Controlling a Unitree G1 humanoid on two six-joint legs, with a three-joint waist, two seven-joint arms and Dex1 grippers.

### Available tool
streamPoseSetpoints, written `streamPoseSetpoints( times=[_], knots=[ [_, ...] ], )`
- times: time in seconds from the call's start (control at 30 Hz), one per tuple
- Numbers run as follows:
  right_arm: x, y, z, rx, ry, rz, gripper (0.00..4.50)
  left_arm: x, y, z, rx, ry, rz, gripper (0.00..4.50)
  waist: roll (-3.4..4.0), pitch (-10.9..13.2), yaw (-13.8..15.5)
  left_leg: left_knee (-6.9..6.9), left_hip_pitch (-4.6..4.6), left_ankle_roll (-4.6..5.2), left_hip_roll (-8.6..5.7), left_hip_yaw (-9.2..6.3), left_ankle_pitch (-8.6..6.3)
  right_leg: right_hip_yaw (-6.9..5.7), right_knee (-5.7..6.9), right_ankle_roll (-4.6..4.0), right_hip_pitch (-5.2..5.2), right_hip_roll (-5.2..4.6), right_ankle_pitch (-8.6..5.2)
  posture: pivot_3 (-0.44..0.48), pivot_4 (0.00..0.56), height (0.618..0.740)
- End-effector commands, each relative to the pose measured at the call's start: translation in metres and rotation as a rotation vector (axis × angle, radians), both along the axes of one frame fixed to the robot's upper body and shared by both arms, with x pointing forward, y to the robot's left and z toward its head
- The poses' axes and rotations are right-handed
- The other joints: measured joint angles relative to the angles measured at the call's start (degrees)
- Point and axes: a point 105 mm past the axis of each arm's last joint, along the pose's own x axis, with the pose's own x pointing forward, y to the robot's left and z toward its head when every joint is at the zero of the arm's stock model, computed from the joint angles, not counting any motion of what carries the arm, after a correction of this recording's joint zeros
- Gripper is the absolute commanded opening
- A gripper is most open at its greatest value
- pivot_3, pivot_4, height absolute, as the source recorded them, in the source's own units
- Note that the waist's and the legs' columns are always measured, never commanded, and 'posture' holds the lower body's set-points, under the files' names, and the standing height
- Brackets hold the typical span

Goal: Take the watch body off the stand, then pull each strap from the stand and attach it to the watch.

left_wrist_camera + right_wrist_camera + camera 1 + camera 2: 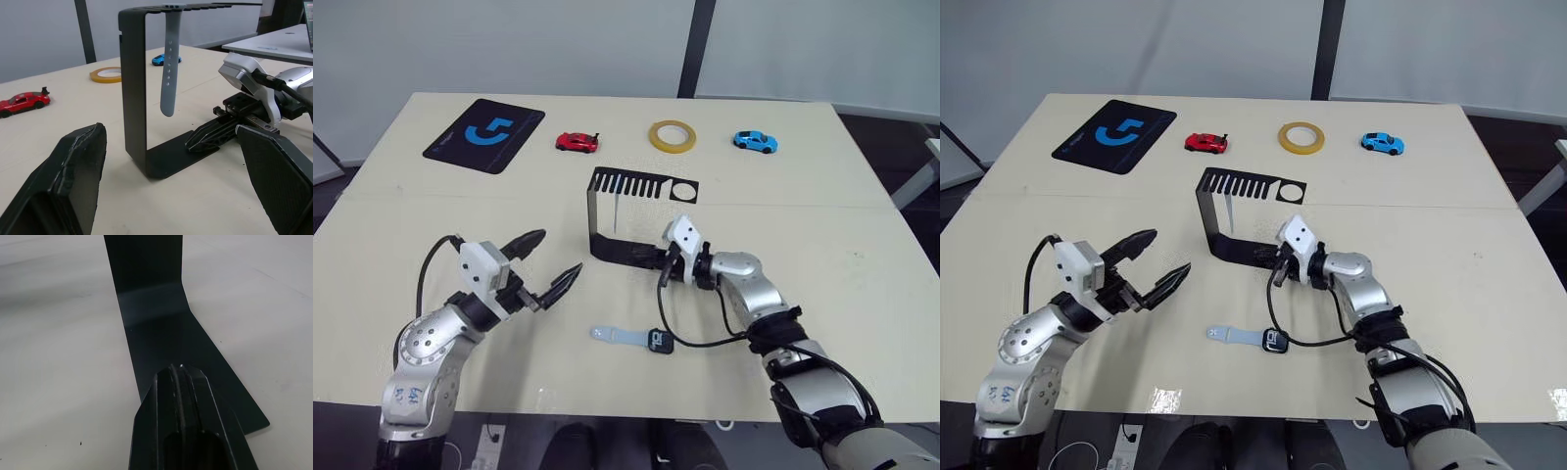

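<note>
The black stand [599, 220] is upright mid-table, its slotted top plate [641, 184] facing right. One pale grey-blue strap [169, 63] hangs from a slot in that plate. The watch body [661, 341] lies flat on the table in front of the stand, with the other strap [615, 336] joined to its left side. My right gripper [644, 258] is shut with nothing between its fingers, and its fingertips [178, 374] rest on the stand's flat foot [161, 328]. My left gripper [558, 252] hovers open to the left of the stand, holding nothing.
Along the far side of the table lie a black mat with a blue logo [484, 134], a red toy car [577, 142], a yellow tape roll [672, 136] and a blue toy car [755, 141]. A black cable [700, 343] from my right wrist loops beside the watch body.
</note>
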Motion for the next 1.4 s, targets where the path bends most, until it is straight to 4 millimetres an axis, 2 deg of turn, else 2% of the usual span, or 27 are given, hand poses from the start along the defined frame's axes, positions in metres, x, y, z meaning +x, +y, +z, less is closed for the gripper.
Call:
streamPoseSetpoints(
  times=[0.03, 0.3, 0.43, 0.6, 0.7, 1.0, 1.23, 1.4],
  knots=[
    [-0.002, 0.001, -0.011, -0.018, 0.037, 0.009, 0.05, -0.003, -0.011, 0.015, 0.019, -0.062, -0.007, 4.50, 0.00, 0.0, 0.0, 0.00, 0.01, 0.00, 0.00, 0.00, 0.00, 0.00, 0.00, 0.00, 0.00, 0.00, 0.00, 0.000, 0.150, 0.740],
    [-0.004, 0.004, -0.015, 0.009, 0.072, 0.003, 0.05, 0.015, -0.029, 0.021, 0.048, -0.132, 0.078, 4.50, -0.01, 0.0, 0.0, 0.00, 0.03, 0.00, 0.00, 0.00, 0.00, 0.00, 0.01, 0.00, 0.02, 0.00, 0.00, 0.000, 0.150, 0.740],
    [-0.006, 0.007, -0.013, 0.019, 0.076, 0.017, 0.00, 0.026, -0.041, 0.024, 0.051, -0.172, 0.122, 3.19, -0.01, 0.0, 0.0, 0.00, 0.02, -0.01, -0.01, 0.00, 0.00, 0.00, 0.00, 0.00, 0.03, 0.00, 0.00, 0.000, 0.150, 0.740],
    [-0.007, 0.008, -0.012, 0.021, 0.075, 0.018, 0.00, 0.029, -0.061, 0.023, 0.008, -0.145, 0.093, 3.19, -0.01, 0.0, 0.0, 0.00, 0.02, -0.01, 0.00, 0.01, 0.00, 0.01, 0.01, 0.01, 0.02, 0.01, 0.01, 0.000, 0.150, 0.740],
    [-0.007, 0.008, -0.012, 0.018, 0.077, 0.019, 0.00, 0.029, -0.066, 0.022, -0.002, -0.135, 0.096, 3.19, -0.01, 0.0, 0.0, 0.00, 0.02, -0.02, 0.01, 0.01, 0.01, 0.01, 0.01, 0.01, 0.02, 0.02, 0.01, 0.000, 0.150, 0.740],
    [-0.009, 0.006, -0.012, 0.006, 0.082, 0.022, 0.00, 0.050, -0.080, 0.016, -0.009, -0.091, 0.173, 3.19, -0.02, 0.0, 0.2, 0.00, 0.02, -0.02, -0.01, 0.01, 0.01, 0.00, -0.01, 0.02, 0.03, 0.02, 0.01, 0.000, 0.150, 0.740],
    [-0.012, 0.006, -0.015, -0.011, 0.086, 0.033, 0.00, 0.069, -0.077, 0.011, 0.012, -0.061, 0.273, 3.19, -0.02, 0.0, 0.2, 0.00, 0.03, -0.03, -0.01, 0.01, 0.02, 0.01, 0.00, 0.02, 0.03, 0.02, 0.01, 0.000, 0.150, 0.740],
    [-0.012, 0.007, -0.013, -0.008, 0.085, 0.036, 0.00, 0.072, -0.083, 0.014, -0.006, -0.078, 0.257, 3.19, -0.02, 0.0, 0.2, 0.00, 0.02, -0.03, -0.01, 0.01, 0.02, 0.01, -0.01, 0.03, 0.03, 0.02, 0.01, 0.000, 0.150, 0.740]
  ],
)
